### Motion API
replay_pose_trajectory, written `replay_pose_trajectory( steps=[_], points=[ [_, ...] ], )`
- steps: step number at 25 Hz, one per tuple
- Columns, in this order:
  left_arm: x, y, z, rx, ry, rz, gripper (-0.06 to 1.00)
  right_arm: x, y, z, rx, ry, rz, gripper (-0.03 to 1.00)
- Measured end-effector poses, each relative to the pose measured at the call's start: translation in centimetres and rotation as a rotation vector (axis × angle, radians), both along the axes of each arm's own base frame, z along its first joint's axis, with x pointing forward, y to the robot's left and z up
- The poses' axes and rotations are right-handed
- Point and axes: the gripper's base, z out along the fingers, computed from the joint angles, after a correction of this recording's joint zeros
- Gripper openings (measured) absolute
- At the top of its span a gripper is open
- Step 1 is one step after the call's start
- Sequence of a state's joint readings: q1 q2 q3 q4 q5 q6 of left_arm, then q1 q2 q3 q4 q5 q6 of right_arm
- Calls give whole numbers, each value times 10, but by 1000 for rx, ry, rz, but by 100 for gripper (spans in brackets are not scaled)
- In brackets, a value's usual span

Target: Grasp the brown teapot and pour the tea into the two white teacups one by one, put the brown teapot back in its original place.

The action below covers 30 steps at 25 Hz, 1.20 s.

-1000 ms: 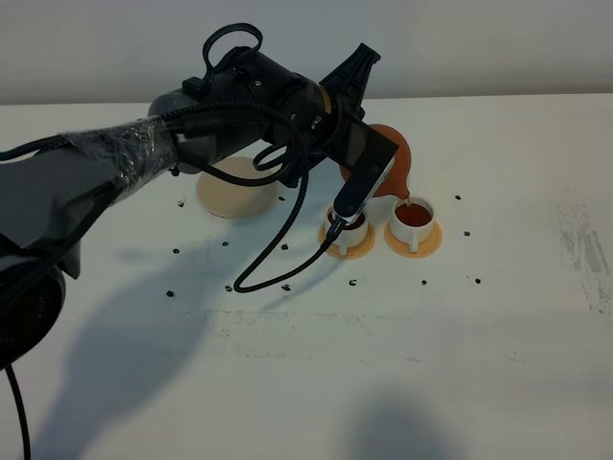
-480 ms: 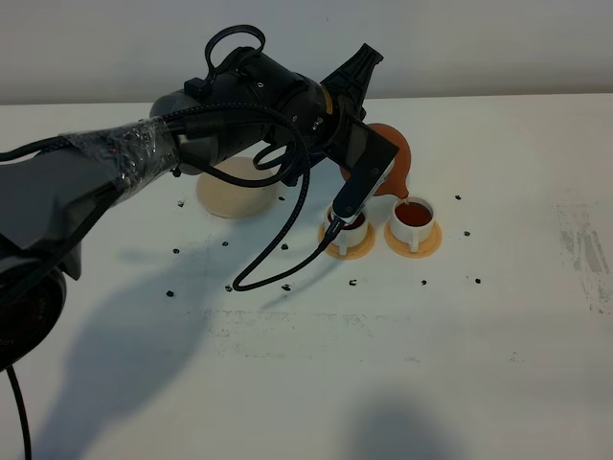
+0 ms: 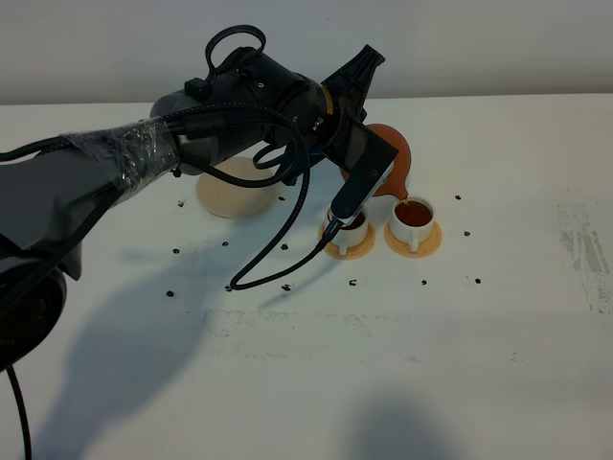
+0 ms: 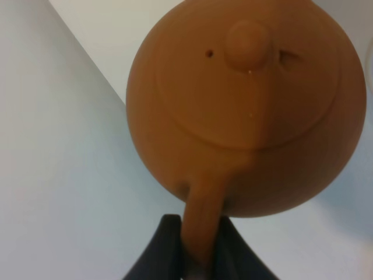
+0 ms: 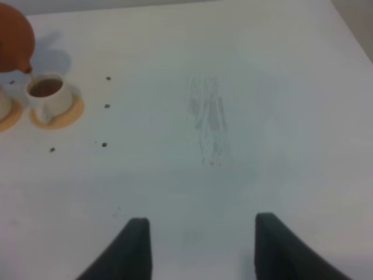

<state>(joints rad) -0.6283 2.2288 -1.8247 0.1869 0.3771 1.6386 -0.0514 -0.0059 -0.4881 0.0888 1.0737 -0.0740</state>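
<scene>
The brown teapot [image 3: 391, 153] hangs tilted, its spout just above the right white teacup [image 3: 414, 217], which holds dark tea. My left gripper [image 4: 197, 221] is shut on the handle of the teapot [image 4: 239, 111]. The left teacup [image 3: 352, 230] is partly hidden behind the wrist. Behind the arm lies the cream saucer [image 3: 233, 190], bare. The right wrist view shows the teapot [image 5: 13, 36] over the filled cup [image 5: 46, 93], far from my right gripper [image 5: 201, 220], which stands open over bare table with nothing in it.
Each cup stands on a small orange saucer [image 3: 421, 244]. Small dark specks [image 3: 287, 286] are scattered over the white table around the saucers. A loose black cable [image 3: 278, 259] droops from the left arm toward the table. A scuffed patch [image 5: 207, 116] marks the table's right side.
Almost nothing. The left arm keeps the teapot tilted over the right cup, with only a tiny shift of the wrist.
</scene>
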Motion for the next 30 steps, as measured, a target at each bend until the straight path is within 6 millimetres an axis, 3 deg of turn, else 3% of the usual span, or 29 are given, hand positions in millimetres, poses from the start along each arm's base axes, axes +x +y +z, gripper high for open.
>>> replay_pose_trajectory(
  steps=[25,30],
  points=[
    [-3,2,-2,-138,136,167,8,0,0,0,0,0,0,43],
    [-7,4,7,-226,220,265,8,0,0,0,0,0,0,43]
  ],
)
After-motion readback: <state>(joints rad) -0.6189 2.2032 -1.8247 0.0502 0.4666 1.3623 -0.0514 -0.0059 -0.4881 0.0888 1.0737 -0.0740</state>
